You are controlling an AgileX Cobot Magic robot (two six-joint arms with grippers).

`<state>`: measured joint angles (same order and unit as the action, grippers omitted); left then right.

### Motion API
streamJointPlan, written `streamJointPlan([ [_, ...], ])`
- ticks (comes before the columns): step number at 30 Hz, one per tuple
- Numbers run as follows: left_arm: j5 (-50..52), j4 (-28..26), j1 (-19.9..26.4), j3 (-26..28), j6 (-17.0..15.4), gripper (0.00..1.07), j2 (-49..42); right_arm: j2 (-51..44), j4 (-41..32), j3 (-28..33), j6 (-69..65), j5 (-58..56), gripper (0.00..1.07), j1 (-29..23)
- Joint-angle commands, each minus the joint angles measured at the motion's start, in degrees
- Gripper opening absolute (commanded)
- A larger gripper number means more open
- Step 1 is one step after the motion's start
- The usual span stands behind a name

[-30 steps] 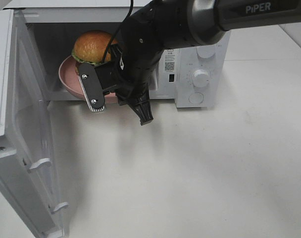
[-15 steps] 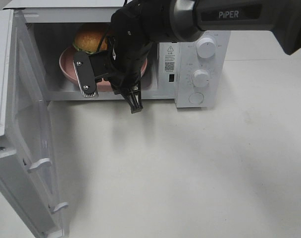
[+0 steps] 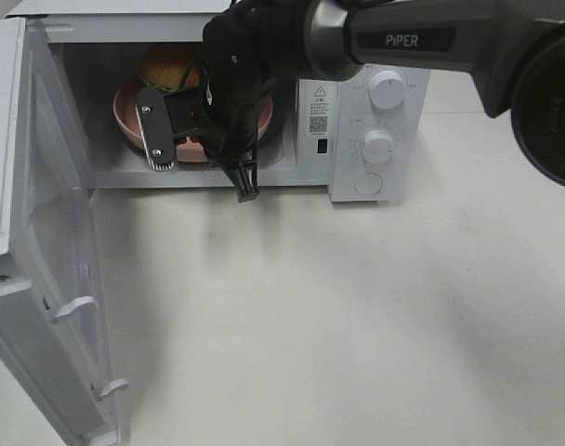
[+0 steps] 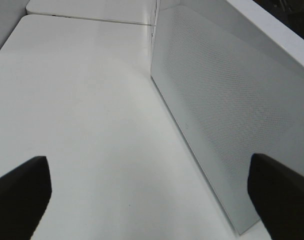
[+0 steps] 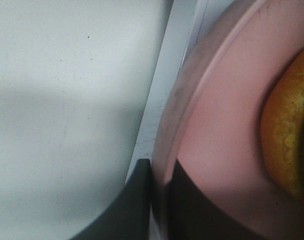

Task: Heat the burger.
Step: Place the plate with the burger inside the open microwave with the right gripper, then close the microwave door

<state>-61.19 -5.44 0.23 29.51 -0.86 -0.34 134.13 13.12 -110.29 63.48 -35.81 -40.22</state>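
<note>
- A plain white table (image 3: pixel 357 325) fills the high view. A white microwave (image 3: pixel 375 102) stands at its 12 o'clock edge, with its door (image 3: pixel 41 232) swung wide open toward 9 o'clock.
- The burger (image 3: pixel 166 67) sits inside the oven cavity, at about 11 o'clock in the view. Its golden bun shows above the arm.
- It rests on a pink plate (image 3: pixel 129 121), toward the plate's 12 o'clock side. This leaves the near rim bare for gripping.
- The right gripper (image 5: pixel 159 200) reaches into the cavity. Its jaws are nearly closed, pinching the plate's thin rim, so it carries the food by the plate and never touches the bun.
- The plate looks to be in or just above its final spot. The jaws likely need to let go and back out toward 6 o'clock.
- The left gripper (image 4: pixel 152 200) has its jaws spread fully and holds nothing. It waits beside the door's mesh panel, probably placed there to push the door closed.
- Two knobs (image 3: pixel 379 147) sit at 3 o'clock of the cavity and are untouched.
</note>
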Motion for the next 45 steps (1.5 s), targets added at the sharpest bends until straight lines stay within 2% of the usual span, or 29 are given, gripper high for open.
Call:
streamJointPlan([
  [1,0.0,-0.2,0.2,0.1,-0.1,1.00,-1.0,0.2,1.1,-2.9,-0.3,3.0,0.00,0.2],
  [7,0.0,-0.1,0.2,0.1,-0.1,1.00,-1.0,2.3,1.0,-6.0,-0.3,3.0,0.00,0.2],
  [20,0.0,0.2,0.2,0.1,-0.2,1.00,-1.0,4.1,0.3,-7.5,-1.6,6.0,0.02,0.9],
  [24,0.0,0.2,0.2,0.1,-0.2,1.00,-1.0,4.1,-0.1,-7.5,-1.6,7.4,0.10,1.4],
  [25,0.0,0.2,0.2,0.1,-0.2,1.00,-1.0,4.2,-0.1,-7.5,-1.6,7.3,0.15,1.4],
  [26,0.0,0.2,0.2,0.1,-0.2,1.00,-1.0,4.2,-0.1,-7.5,-1.6,7.3,0.15,1.4],
  [27,0.0,0.2,0.2,0.1,-0.2,1.00,-1.0,4.2,-0.1,-7.5,-1.5,7.3,0.21,1.4],
  [29,0.0,0.2,0.2,0.1,-0.2,1.00,-1.0,4.2,-0.3,-7.5,-1.1,7.3,0.23,1.4],
  [31,0.0,0.2,0.2,0.1,-0.2,1.00,-1.0,4.2,-2.1,-7.5,0.6,7.2,0.31,1.4],
  [39,0.0,0.2,0.2,0.1,-0.2,1.00,-1.0,4.1,-4.0,-7.3,2.1,4.5,0.40,1.4],
  [42,0.0,0.2,0.2,0.1,-0.2,1.00,-1.0,3.2,-4.6,-5.4,2.1,4.6,0.46,1.4],
  [44,0.0,0.2,0.2,0.1,-0.2,1.00,-1.0,1.4,-4.4,-1.7,2.1,6.6,0.58,1.4],
  [45,0.0,0.2,0.2,0.1,-0.2,1.00,-1.0,1.4,-4.4,-1.7,2.1,6.6,0.58,1.4],
])
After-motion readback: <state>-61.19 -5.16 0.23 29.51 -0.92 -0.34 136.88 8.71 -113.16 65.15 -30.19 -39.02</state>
